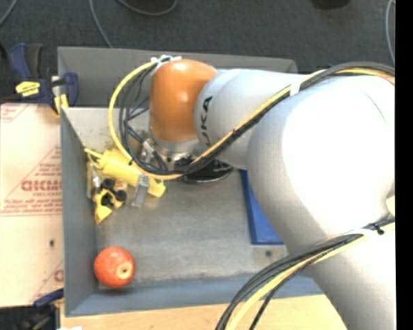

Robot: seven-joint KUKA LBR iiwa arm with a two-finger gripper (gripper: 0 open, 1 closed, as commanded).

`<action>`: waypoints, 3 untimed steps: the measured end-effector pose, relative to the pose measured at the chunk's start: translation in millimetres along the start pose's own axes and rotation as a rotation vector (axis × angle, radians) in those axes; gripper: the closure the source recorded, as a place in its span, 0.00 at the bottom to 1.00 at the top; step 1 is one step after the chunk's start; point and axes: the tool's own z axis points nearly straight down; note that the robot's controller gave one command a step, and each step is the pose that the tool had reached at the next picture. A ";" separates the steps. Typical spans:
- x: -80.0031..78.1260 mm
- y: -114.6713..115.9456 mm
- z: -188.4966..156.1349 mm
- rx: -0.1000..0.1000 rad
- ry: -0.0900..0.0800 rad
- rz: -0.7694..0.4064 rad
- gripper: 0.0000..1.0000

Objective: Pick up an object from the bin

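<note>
My gripper [155, 155] sits low in the bin's back left part, under the arm's orange cover. It is right over a yellow plastic toy with black parts [112, 172] that lies against the left wall; whether it touches the toy is hidden. A red-orange apple-like ball [114, 266] rests in the front left corner, well apart from the gripper.
A flat blue thing [260, 215] lies along the right side of the bin floor, partly under the arm. A black round thing [208, 171] peeks out beneath the arm near the middle. The arm covers the bin's right and back.
</note>
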 end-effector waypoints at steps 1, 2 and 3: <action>2.7 -0.5 20.8 0.003 -0.006 -0.013 1.00; 3.4 -0.6 18.8 0.003 -0.005 -0.017 1.00; 3.8 -1.0 14.3 0.004 -0.005 -0.018 1.00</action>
